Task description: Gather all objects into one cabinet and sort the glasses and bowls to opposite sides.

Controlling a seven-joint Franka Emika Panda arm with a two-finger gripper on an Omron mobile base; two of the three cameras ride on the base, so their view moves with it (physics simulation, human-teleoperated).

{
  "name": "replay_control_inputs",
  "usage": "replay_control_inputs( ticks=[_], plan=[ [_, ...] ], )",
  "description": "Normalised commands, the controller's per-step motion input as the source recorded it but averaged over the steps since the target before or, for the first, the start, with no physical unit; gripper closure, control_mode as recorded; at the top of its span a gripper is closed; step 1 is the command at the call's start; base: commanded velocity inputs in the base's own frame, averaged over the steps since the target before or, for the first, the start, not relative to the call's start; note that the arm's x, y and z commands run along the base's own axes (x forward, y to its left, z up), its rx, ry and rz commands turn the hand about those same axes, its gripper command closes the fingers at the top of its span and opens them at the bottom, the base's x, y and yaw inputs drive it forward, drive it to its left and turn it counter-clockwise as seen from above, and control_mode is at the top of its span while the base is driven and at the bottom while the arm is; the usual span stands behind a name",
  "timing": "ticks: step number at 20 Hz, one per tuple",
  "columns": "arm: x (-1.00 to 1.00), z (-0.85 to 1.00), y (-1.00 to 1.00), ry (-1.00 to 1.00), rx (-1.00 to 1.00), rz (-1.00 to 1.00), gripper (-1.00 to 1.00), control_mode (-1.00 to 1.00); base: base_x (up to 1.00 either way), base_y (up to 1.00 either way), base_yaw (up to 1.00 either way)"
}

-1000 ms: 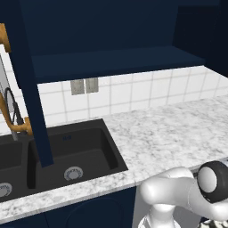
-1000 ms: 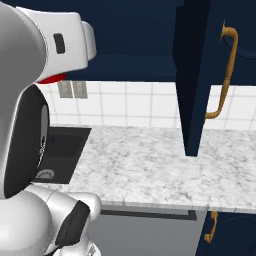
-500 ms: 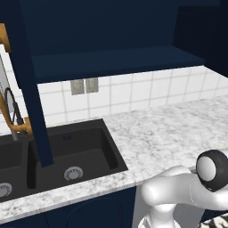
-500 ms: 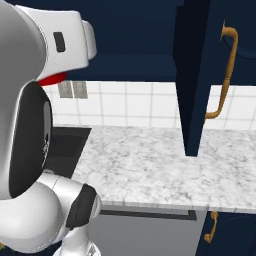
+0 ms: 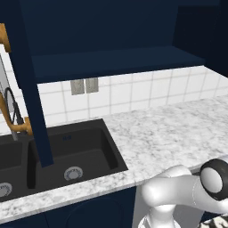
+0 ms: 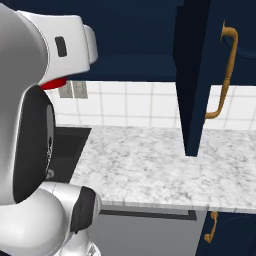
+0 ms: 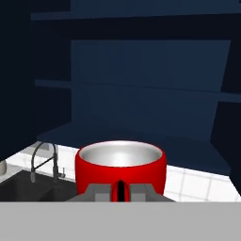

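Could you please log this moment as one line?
gripper: shut on red cup | facing: open cabinet | to the left: sink

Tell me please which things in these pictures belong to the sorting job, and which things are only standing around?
Belong to the job:
- bright red cup, held in the shut claw
- open navy cabinet, with its door

Only standing around:
- black sink
- faucet
- marble counter
- wall outlets

Even rendered light, dim cabinet interior
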Motion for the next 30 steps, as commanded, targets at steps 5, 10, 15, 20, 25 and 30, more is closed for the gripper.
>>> replay_control_inputs(
  ticks=[5,10,15,20,25,30],
  plan=[
    [0.00,0.00,0.00,0.00,0.00,0.00,1.00,1.00,-0.74,-0.23,0.02],
    [0.00,0.00,0.00,0.00,0.00,0.00,1.00,1.00,-1.00,-0.11,0.09],
    [0.00,0.00,0.00,0.00,0.00,0.00,1.00,1.00,-1.00,-0.20,0.11],
    [0.00,0.00,0.00,0.00,0.00,0.00,1.00,1.00,-0.74,-0.10,0.06],
    [0.00,0.00,0.00,0.00,0.00,0.00,1.00,1.00,0.16,-0.44,-0.83],
    [0.00,0.00,0.00,0.00,0.00,0.00,1.00,1.00,0.14,-0.21,-0.95]
  ],
)
